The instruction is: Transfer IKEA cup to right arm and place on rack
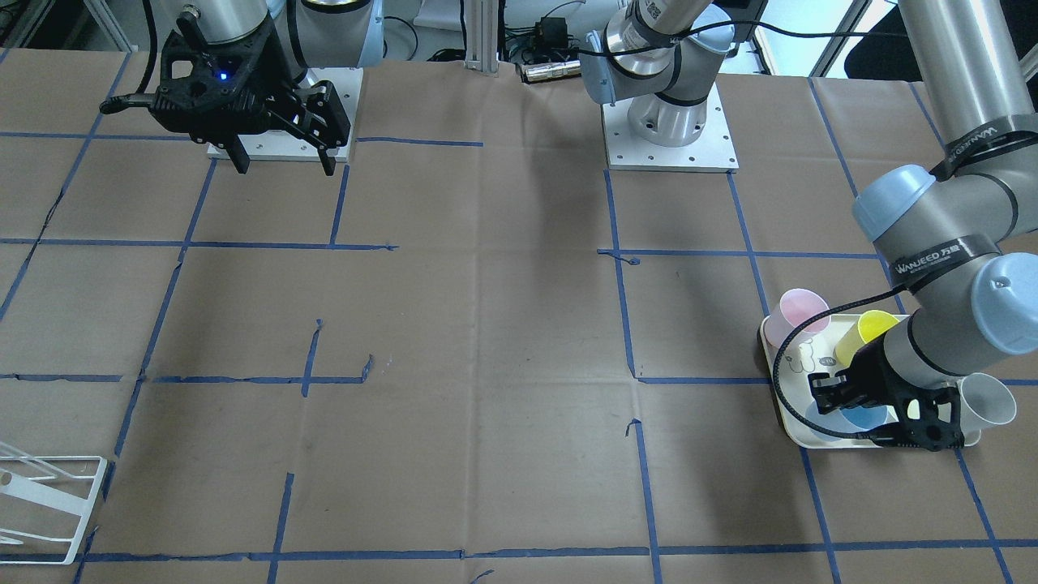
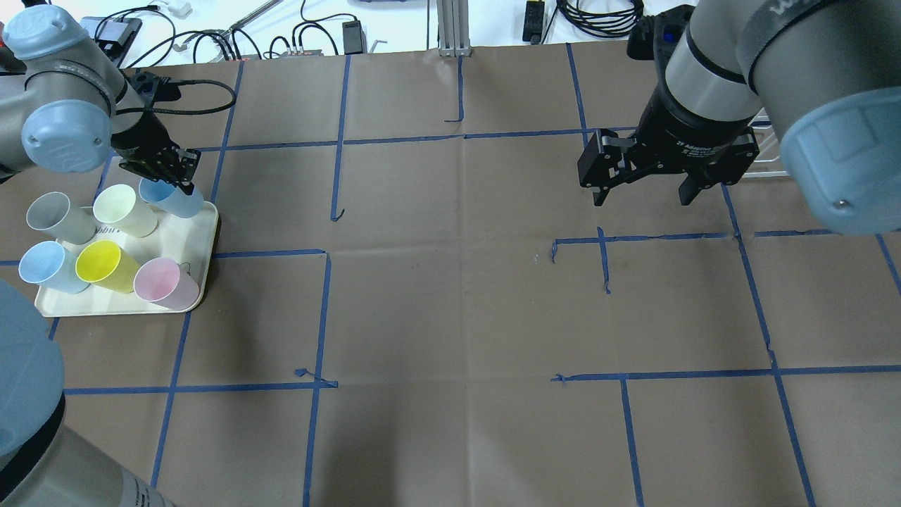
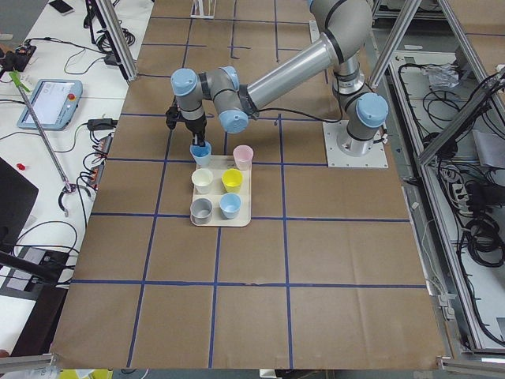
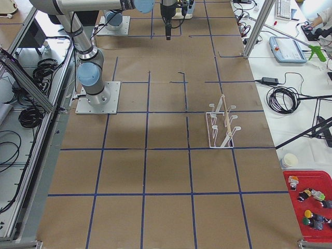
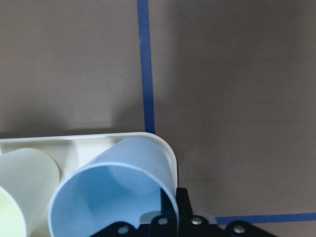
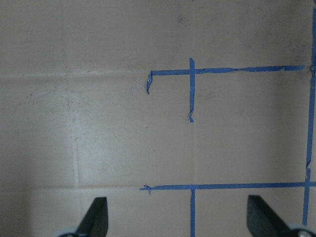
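The blue IKEA cup [image 2: 171, 198] leans at the far corner of the cream tray [image 2: 120, 312]. My left gripper [image 2: 181, 182] is shut on its rim. In the left wrist view one finger [image 5: 168, 205] sits inside the cup [image 5: 113, 197] and the other outside its wall. The right arm's gripper [image 2: 640, 193] hangs open and empty above the table, well apart from the cup; its fingertips [image 6: 96, 217] frame bare paper. The white wire rack [image 4: 222, 123] stands on the robot's right side of the table and shows at the lower left corner of the front view [image 1: 49, 507].
Grey [image 2: 56, 218], cream [image 2: 127, 210], light blue [image 2: 53, 266], yellow [image 2: 105, 266] and pink [image 2: 165, 283] cups lie on the same tray. Brown paper with blue tape lines [image 2: 324, 317] covers the table. Cables and a metal post [image 2: 454, 28] line the far edge.
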